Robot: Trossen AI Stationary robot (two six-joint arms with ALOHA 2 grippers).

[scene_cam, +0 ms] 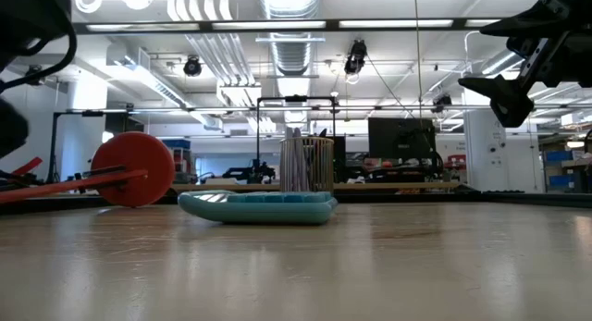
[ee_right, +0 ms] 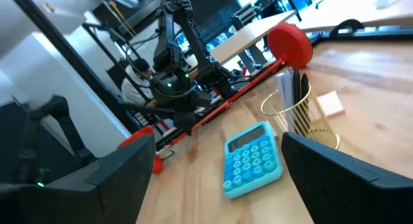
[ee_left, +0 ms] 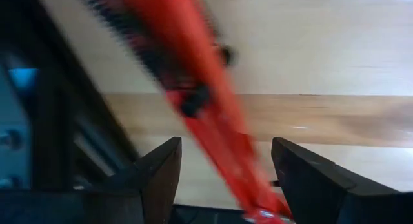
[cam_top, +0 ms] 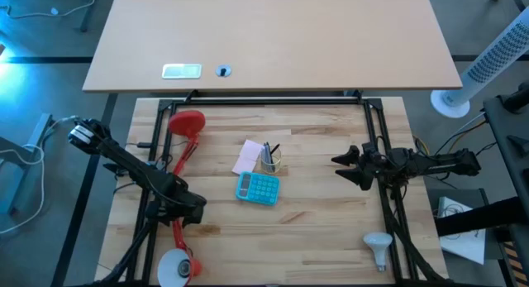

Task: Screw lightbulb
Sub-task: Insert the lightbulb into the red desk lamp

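White and small, the lightbulb [cam_top: 378,246] lies on its side on the wooden table [cam_top: 322,221], near the front edge on the right side, well apart from both arms; its domed head points toward the table middle and the grey screw base toward the front edge. The right gripper [cam_top: 345,169] hangs above the table further back, with its fingers spread apart and nothing between them — in the right wrist view it looks across to a turquoise calculator [ee_right: 253,159] and a gold wire pen cup [ee_right: 298,117]. The left gripper [cam_top: 197,211] is low over the left side of the table, just at the red lamp arm [cam_top: 179,175]. In the left wrist view its fingers [ee_left: 158,179] stand apart and the red arm passes between them, but whether they touch it I cannot tell. This arm joins a round red base [cam_top: 188,122] at the back and a red lamp shade [cam_top: 173,269], white inside, at the front edge. Near the table middle, a pink notepad [cam_top: 246,157] lies just beside the pen cup, and the calculator is just in front of them.
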